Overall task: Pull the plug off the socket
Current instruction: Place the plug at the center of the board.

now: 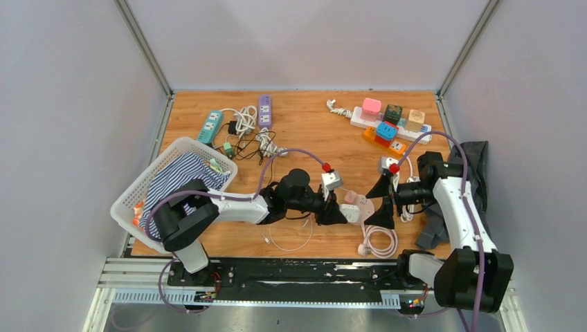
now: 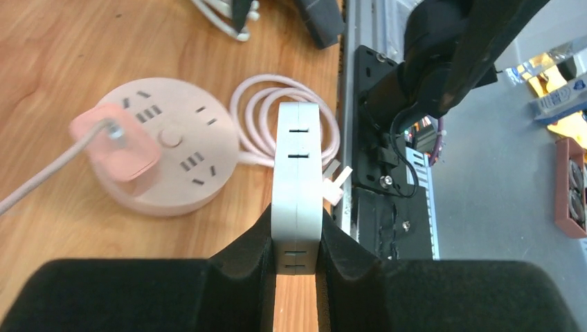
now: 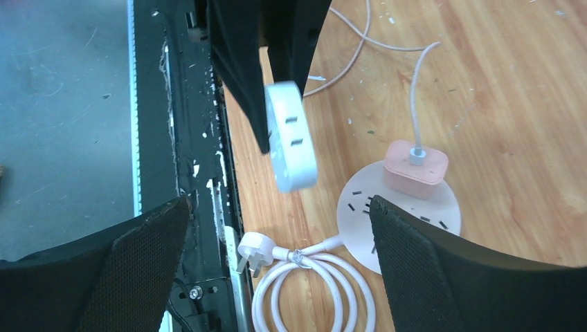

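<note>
My left gripper is shut on a white socket block, held on edge well above the table; the block also shows in the right wrist view. Beside it lies a round pink socket with a pink plug seated in it. That socket's coiled cable ends in a white plug, which lies loose at the table's front edge. My right gripper hangs open over the coil, with nothing between its fingers. From above, both grippers face each other.
A white basket with striped cloth stands at the left. Teal and purple power strips with tangled leads lie at the back left, and a strip with coloured adapters at the back right. The black rail runs along the near edge.
</note>
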`<state>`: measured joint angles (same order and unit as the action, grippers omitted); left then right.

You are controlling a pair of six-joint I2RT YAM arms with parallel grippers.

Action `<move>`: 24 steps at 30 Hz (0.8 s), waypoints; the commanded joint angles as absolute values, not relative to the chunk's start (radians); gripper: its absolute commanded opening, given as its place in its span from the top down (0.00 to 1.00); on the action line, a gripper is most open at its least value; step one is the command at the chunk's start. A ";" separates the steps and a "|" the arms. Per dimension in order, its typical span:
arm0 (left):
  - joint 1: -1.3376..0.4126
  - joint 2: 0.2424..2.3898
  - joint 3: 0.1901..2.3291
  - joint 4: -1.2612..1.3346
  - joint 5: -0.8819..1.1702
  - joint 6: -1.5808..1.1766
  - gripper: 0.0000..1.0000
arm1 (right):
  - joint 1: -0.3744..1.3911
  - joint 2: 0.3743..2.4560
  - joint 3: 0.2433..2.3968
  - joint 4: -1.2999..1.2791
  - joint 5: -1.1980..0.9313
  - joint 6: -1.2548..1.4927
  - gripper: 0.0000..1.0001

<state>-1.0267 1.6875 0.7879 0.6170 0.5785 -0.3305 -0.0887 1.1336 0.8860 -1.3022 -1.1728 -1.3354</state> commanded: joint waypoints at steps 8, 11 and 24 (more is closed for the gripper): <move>-0.819 1.461 0.717 0.545 0.548 -0.382 1.00 | -0.159 1.032 0.834 -1.244 -1.232 -1.302 0.00; -0.739 1.381 0.709 0.490 0.507 -0.372 1.00 | -0.162 1.032 0.827 -1.225 -1.226 -1.288 0.00; -0.569 1.138 0.849 0.139 -0.069 -0.267 1.00 | -0.171 1.017 0.809 -1.160 -1.206 -1.221 0.00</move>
